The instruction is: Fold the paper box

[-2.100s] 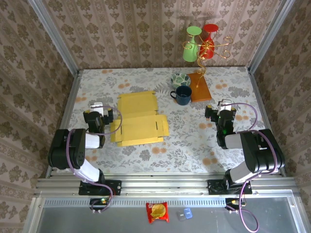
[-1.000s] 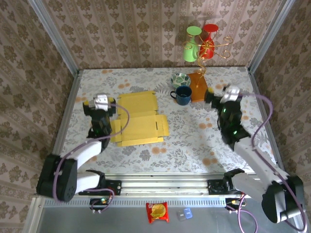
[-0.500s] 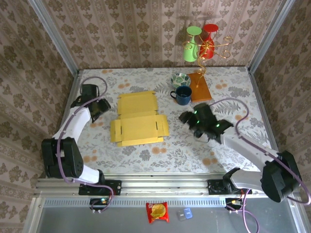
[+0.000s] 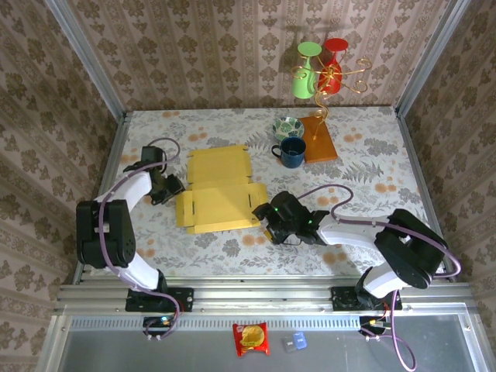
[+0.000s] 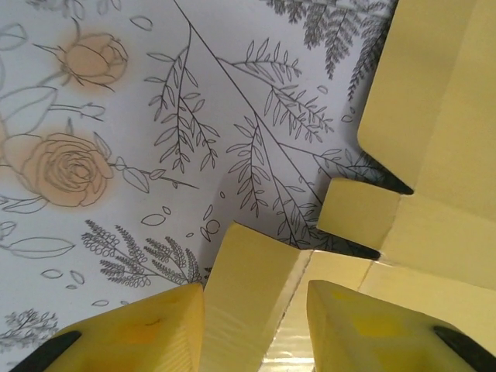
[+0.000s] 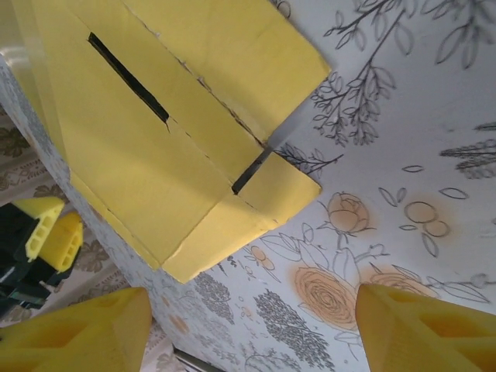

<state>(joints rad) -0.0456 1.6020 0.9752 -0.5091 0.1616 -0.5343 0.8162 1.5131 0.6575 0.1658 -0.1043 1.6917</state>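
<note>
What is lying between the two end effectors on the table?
The flat yellow cardboard paper box lies between the left end effector and the right end effector, seen from the top view.

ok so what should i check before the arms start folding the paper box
1. ok: paper box lies open, unfolded.
2. ok: left gripper open.
3. ok: side flap sits between the left fingers; contact cannot tell.
4. ok: right gripper open.
5. not ok: box corner lies ahead of the right fingers, not between them.
6. ok: blue mug stands apart from the box.
</note>
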